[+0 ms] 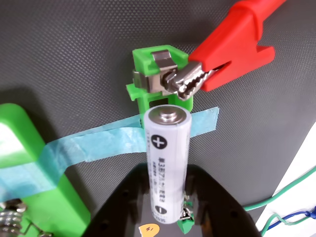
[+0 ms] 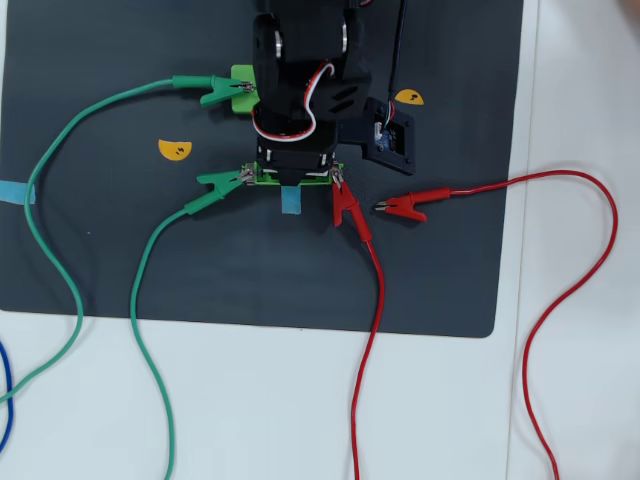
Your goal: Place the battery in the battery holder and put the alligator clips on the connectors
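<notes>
The battery (image 1: 167,163) is held above the green holder (image 1: 148,64), red clip (image 1: 232,42) already attached. The claw grips the battery; seating it is next.

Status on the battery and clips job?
Done: a red clip bites the battery holder's end tab, and a green clip sits at the other end. In hand: the battery; the arm covers the holder overhead. Left: the battery is still to be seated; the loose red clip lies unattached on the mat.
</notes>
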You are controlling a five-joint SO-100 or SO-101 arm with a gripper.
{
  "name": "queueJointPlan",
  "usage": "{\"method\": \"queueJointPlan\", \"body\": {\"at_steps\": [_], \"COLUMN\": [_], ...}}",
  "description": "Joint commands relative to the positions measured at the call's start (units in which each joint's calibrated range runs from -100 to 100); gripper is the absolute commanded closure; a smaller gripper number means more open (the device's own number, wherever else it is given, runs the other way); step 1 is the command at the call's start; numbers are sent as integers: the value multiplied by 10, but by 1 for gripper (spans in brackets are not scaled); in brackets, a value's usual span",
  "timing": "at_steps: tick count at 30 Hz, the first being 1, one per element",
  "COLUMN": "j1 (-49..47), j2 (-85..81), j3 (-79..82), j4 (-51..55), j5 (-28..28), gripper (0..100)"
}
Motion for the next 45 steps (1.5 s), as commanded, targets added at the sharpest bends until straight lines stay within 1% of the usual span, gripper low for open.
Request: {"method": "queueJointPlan", "body": {"at_steps": [1, 15, 19, 29, 35, 45], "j1": [0, -8, -21, -18, -14, -2], "j2": [-1, -1, -1, 1, 40, 52], "j3": [-23, -24, -24, -27, -45, -48], "j4": [-7, -7, -7, -7, -7, -7], "j5": [3, 3, 15, 17, 17, 17], "gripper": [99, 99, 99, 99, 99, 99]}}
